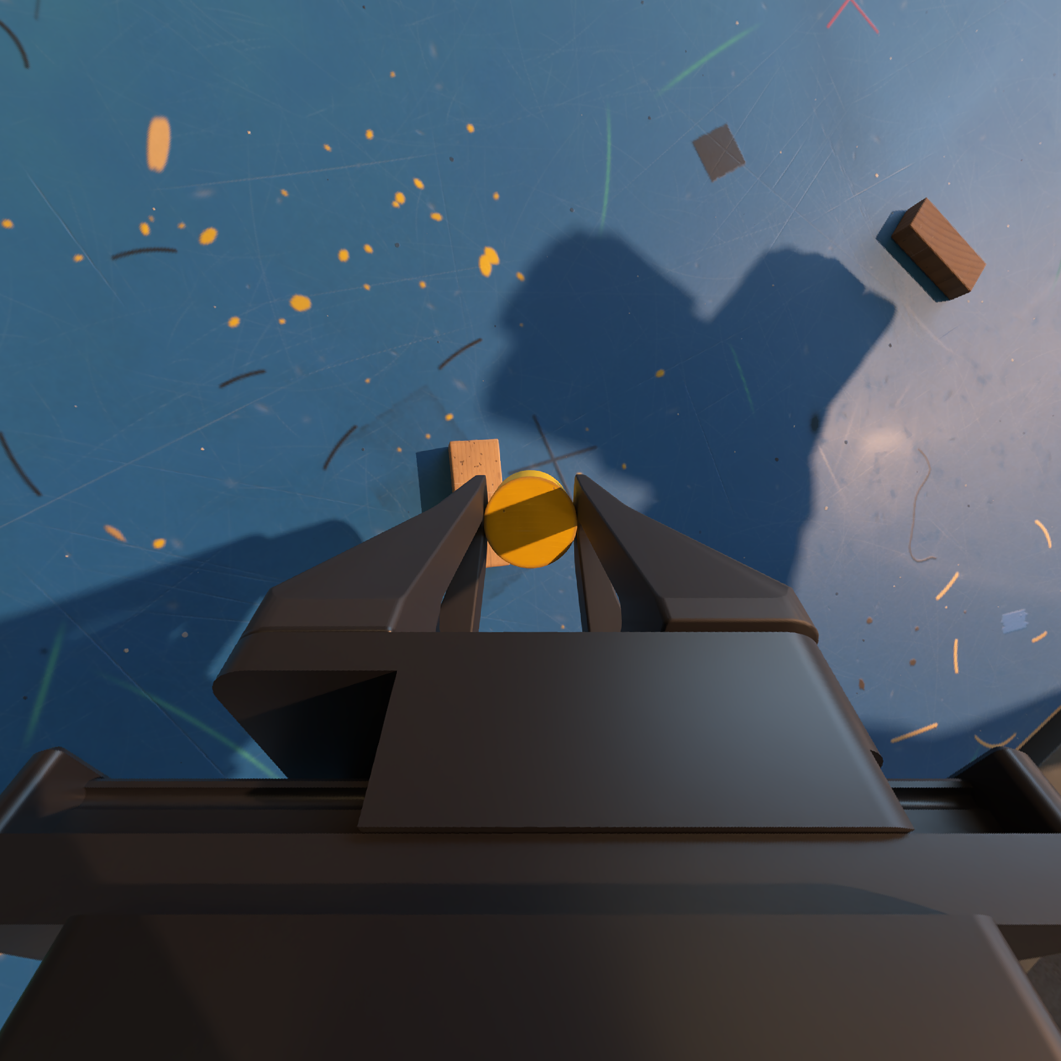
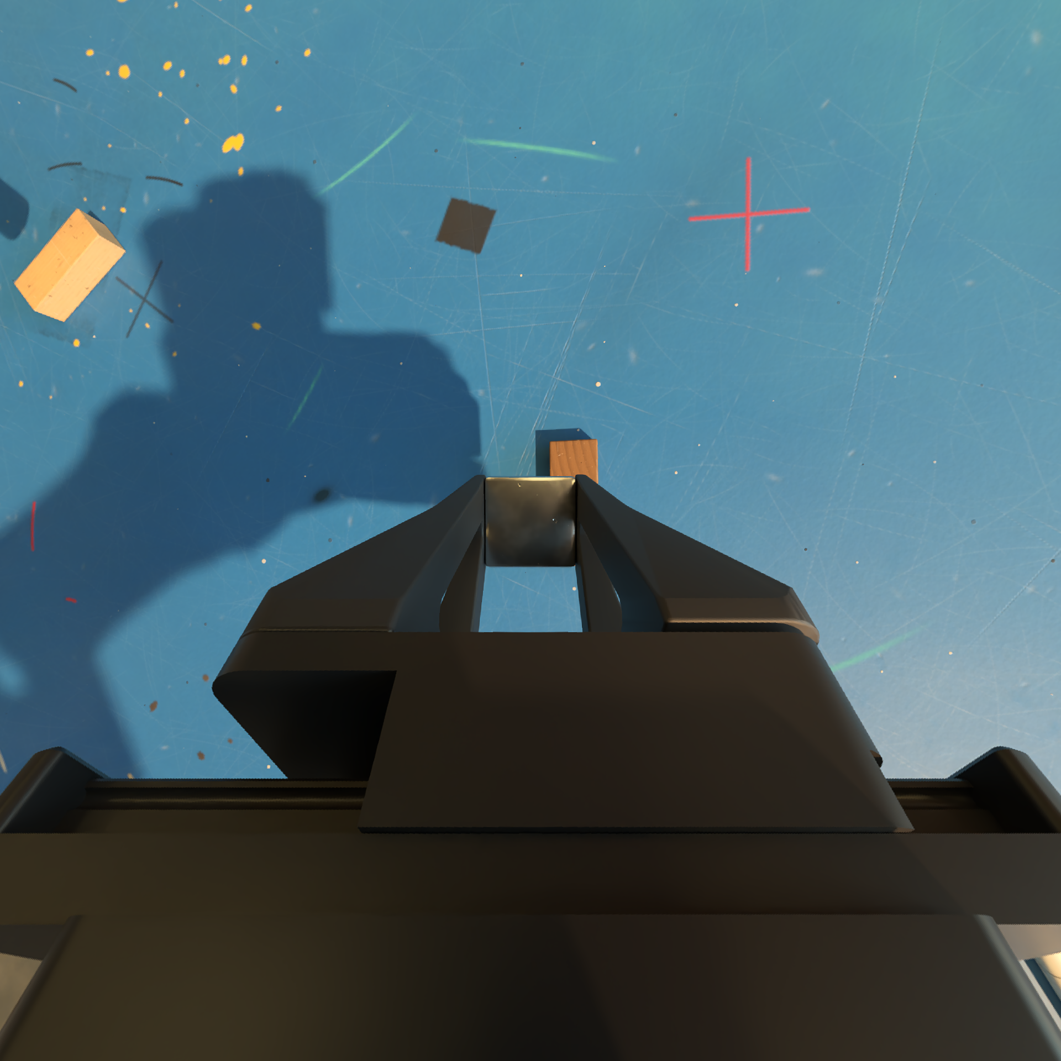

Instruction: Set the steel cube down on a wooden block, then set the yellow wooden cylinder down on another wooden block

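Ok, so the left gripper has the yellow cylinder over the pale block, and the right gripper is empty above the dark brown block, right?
Not quite. The right gripper is not empty: the right wrist view shows it shut on the steel cube, above the dark brown block. The rest holds: the left gripper grips the yellow cylinder over the pale block.

Bench (image 2: 804, 402): blue, scratched, flecked with yellow paint spots, dark curved strokes and green streaks. Red cross mark (image 2: 748, 213) at far right. Dark square patch (image 2: 465, 225) lies flat near centre. Pale wooden block (image 2: 69, 265) rests at left beside a dark cross mark (image 2: 144, 298). Brown wooden block (image 1: 937, 248) rests well apart from it.
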Robot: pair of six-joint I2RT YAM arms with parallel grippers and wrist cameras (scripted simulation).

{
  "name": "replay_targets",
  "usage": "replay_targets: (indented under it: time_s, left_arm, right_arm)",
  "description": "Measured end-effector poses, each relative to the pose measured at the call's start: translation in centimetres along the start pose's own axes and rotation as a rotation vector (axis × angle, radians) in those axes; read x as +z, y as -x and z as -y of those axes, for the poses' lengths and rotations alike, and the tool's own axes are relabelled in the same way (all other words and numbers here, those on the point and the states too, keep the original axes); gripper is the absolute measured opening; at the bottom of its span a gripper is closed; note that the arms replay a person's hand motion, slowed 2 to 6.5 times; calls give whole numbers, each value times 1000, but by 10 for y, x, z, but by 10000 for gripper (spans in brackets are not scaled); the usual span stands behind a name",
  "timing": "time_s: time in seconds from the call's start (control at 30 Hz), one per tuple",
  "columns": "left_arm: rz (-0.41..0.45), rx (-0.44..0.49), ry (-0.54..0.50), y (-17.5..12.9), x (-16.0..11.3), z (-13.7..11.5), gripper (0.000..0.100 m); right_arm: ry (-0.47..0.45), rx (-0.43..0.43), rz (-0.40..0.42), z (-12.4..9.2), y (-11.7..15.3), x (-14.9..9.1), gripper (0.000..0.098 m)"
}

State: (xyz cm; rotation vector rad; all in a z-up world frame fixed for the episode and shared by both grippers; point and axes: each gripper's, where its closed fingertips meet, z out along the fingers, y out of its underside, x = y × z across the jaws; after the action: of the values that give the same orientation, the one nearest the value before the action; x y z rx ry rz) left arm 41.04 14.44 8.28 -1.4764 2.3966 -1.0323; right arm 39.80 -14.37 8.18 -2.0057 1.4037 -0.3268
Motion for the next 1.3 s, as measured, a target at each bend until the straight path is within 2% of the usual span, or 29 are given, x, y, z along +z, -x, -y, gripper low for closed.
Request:
replay_targets:
  time_s: [1.0,1.3]
  left_arm:
    - [-29,-8,16,2,2,10,250]
    - [-60,-35,37,0,7,7,250]
  right_arm:
    - [45,47,21,-1,-6,8,251]
    - [50,46,22,3,-7,7,251]
